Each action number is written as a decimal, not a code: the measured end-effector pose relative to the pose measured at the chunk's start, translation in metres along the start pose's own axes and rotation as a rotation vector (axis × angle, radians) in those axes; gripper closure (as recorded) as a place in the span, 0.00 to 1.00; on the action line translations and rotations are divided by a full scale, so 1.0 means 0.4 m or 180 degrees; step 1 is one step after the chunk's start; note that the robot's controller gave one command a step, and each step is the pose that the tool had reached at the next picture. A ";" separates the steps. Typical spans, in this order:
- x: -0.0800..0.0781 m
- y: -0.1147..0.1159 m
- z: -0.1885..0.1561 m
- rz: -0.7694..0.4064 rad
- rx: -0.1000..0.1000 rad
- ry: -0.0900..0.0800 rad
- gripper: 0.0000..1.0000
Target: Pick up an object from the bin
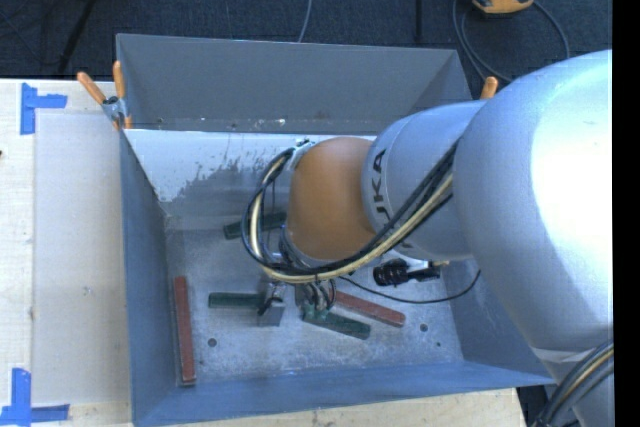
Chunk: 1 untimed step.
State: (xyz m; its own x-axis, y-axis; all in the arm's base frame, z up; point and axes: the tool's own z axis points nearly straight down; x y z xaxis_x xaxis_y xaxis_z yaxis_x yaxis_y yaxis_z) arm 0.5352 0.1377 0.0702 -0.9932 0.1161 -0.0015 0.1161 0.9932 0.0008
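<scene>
My gripper [271, 308] reaches down under the orange wrist cover to the bin floor near the middle. Its tip sits at the right end of a dark green bar [232, 299] that lies flat and points left. Just right of it lies a second green bar [343, 323], slanted, and beside that a red-brown bar [372, 309]. The view does not show anything held in the gripper.
A long red-brown stick [183, 331] lies along the bin's left wall. A small dark piece [236, 230] shows at the back, partly behind the cables. The big arm covers the bin's right side.
</scene>
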 end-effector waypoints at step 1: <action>0.001 -0.001 0.001 0.0003 0.0002 0.0005 0.00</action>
State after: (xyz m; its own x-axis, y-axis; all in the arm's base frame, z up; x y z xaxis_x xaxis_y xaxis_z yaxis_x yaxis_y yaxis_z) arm 0.5348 0.1372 0.0696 -0.9931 0.1171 -0.0001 0.1171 0.9931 0.0001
